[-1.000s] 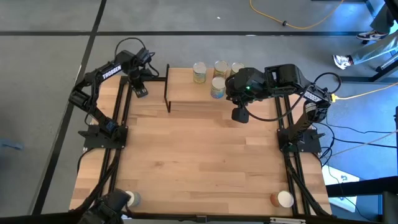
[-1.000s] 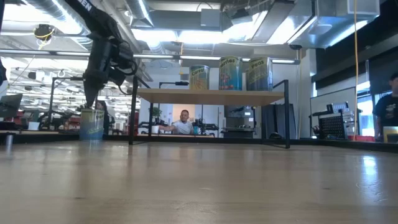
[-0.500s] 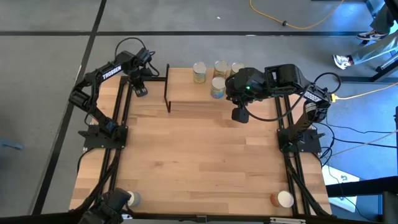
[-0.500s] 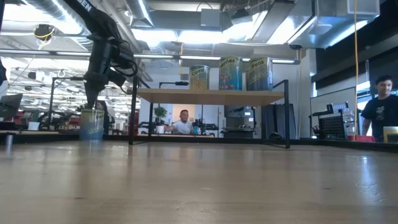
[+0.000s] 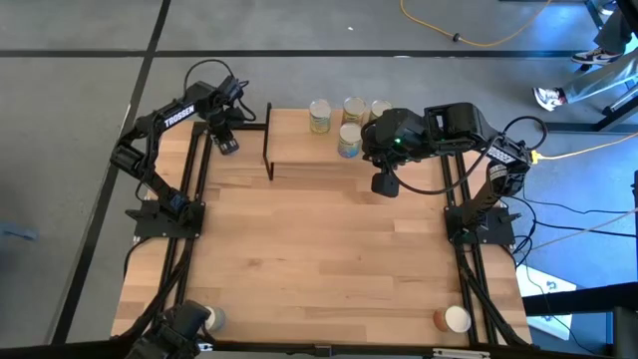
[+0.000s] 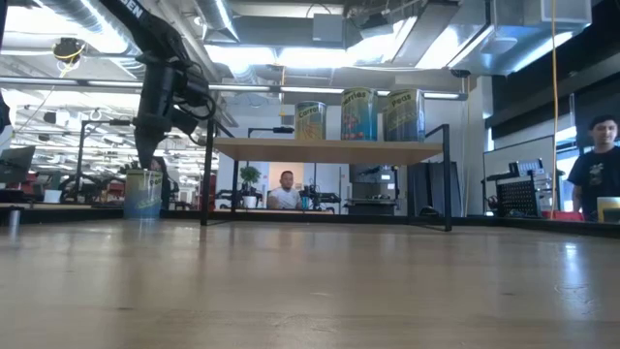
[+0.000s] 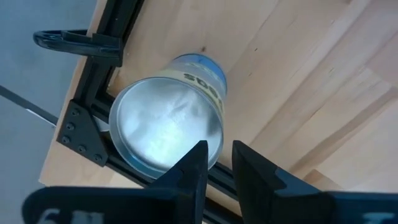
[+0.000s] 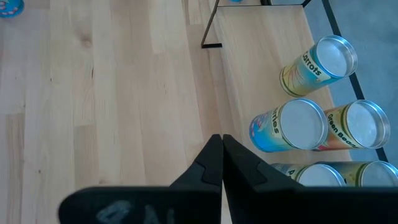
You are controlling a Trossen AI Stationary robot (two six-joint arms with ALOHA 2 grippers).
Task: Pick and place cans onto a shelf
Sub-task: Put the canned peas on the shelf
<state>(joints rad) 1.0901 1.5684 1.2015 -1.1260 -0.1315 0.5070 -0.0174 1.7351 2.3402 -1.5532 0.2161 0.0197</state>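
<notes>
The shelf [image 5: 299,145] stands at the table's far edge on black legs [image 6: 206,174]. Several cans stand upright on its right part [image 5: 349,140], [image 8: 292,124], [image 6: 356,114]. Another can with a blue label [image 7: 168,121] stands on the table by the far left corner [image 6: 143,192]. My left gripper [image 7: 219,152] hangs just above this can's top, fingers pointing down and only narrowly apart [image 6: 145,160]. My right gripper [image 5: 384,185] is shut and empty above the shelf's near right part, beside the cans [image 8: 221,146]. My left gripper stands over the near rim of the can's top [image 7: 186,165]. I cannot tell whether its fingertips touch it. The can stands upright on the table.
A black rail [image 7: 93,134] runs right beside the corner can. Two more cans stand at the table's near corners [image 5: 207,318], [image 5: 454,319]. People show in the room behind the table [image 6: 286,191], [image 6: 593,165]. The table's middle [image 5: 319,259] is bare wood.
</notes>
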